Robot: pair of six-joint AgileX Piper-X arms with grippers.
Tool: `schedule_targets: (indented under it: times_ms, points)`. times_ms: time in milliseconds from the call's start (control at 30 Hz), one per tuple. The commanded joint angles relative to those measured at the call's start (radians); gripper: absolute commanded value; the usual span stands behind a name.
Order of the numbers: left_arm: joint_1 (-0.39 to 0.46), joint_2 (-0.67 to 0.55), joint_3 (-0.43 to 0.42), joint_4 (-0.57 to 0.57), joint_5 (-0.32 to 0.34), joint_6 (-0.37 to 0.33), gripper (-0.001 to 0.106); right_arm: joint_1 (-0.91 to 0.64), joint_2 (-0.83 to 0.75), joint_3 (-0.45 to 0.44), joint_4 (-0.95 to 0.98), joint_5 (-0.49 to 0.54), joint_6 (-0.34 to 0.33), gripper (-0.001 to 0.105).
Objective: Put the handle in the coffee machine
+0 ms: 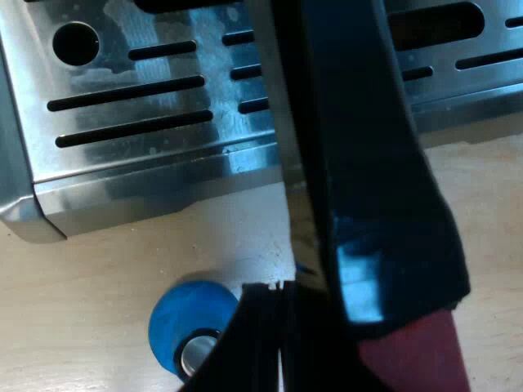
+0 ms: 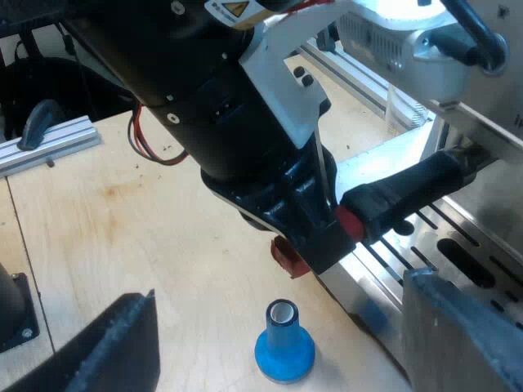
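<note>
Steel is what you notice first from the left arm's camera: a slotted drip tray (image 1: 139, 106) sitting on a pale wooden table (image 1: 106, 269). Just off the tray's front edge a blue tamper (image 1: 184, 318) stands on the wood, apart from the tray. Close over the tamper is the left gripper (image 1: 302, 327). One black finger (image 1: 253, 343) lies flat against the side of the glossy dark handle (image 1: 359, 163), which crosses above the tray and finishes in its red end (image 1: 417, 351) beside that finger. The pincer looks clamped on the handle, with no gap at the finger I can see. From the right arm's camera, the right gripper (image 2: 278, 294) hangs over the table with its two fingers spread wide and nothing between them. The tamper stands upright on the wood below the gap. Beyond the tamper, the left arm has the handle by its red end, above the tray's near edge. From there the handle runs, raised clear of the slots, in under the front of the coffee machine (image 2: 441, 49). Its far end is tucked below the machine's head, but I cannot tell whether it is locked in.
</note>
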Motion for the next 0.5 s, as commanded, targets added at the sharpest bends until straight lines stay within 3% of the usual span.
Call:
schedule_targets:
  times_ms: [33, 333, 500]
  points:
    - [-0.045, 0.004, -0.029, -0.270, 0.218, -0.011, 0.000, 0.001, -0.019, -0.011, 0.003, -0.012, -0.019, 0.064]
    - [-0.045, 0.004, -0.029, -0.265, 0.218, 0.020, 0.000, 0.001, -0.019, -0.011, 0.043, -0.012, -0.011, 0.064]
    - [-0.039, 0.004, -0.029, -0.129, 0.138, 0.087, 0.000, 0.001, -0.019, -0.011, 0.046, -0.003, -0.011, 0.064]
